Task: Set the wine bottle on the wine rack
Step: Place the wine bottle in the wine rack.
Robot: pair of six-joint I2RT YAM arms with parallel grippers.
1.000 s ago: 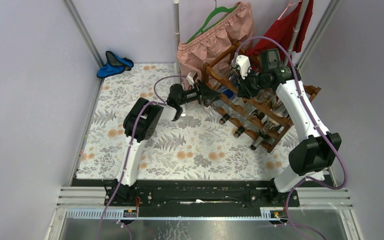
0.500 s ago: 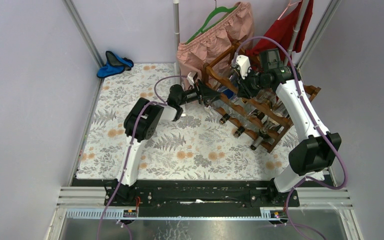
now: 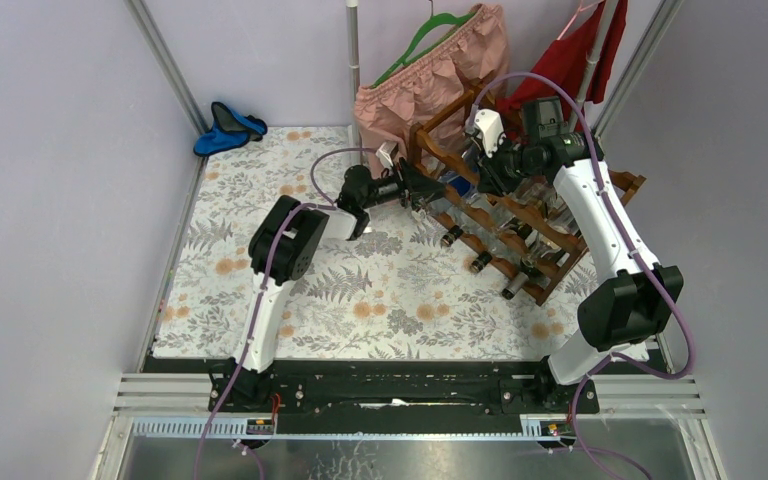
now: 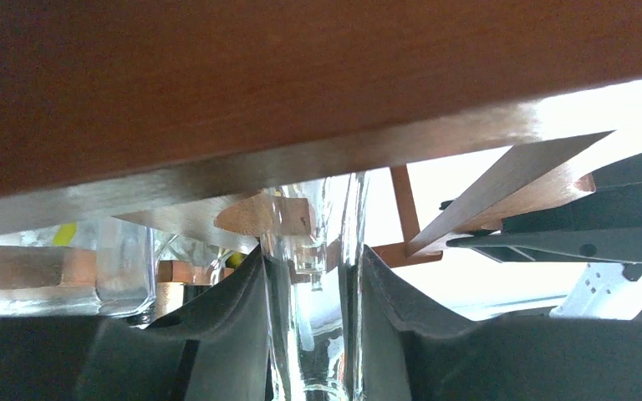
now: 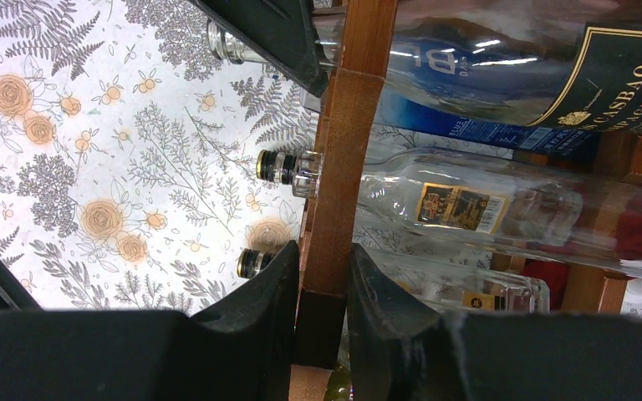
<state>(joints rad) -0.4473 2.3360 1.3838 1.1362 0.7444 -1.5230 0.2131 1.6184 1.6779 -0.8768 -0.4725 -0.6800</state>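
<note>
The reddish-brown wine rack (image 3: 520, 215) stands at the far right of the floral mat, with several bottles lying in it. My left gripper (image 3: 422, 190) is at the rack's left end, shut on the neck of a clear glass wine bottle (image 4: 313, 309). A wooden rail of the rack (image 4: 284, 92) lies just above that bottle. My right gripper (image 3: 487, 165) is at the top of the rack, shut on a level wooden rail (image 5: 334, 209). In the right wrist view a dark labelled bottle (image 5: 552, 67) and a clear bottle (image 5: 468, 205) lie in the rack.
A pink garment (image 3: 430, 75) and a red garment (image 3: 575, 55) hang on a rail behind the rack. Blue slippers (image 3: 228, 127) lie at the far left corner. The mat (image 3: 360, 290) covers the table. Metal frame posts rise at both back corners.
My left gripper has barely moved with the bottle. My right gripper stays on the rack rail.
</note>
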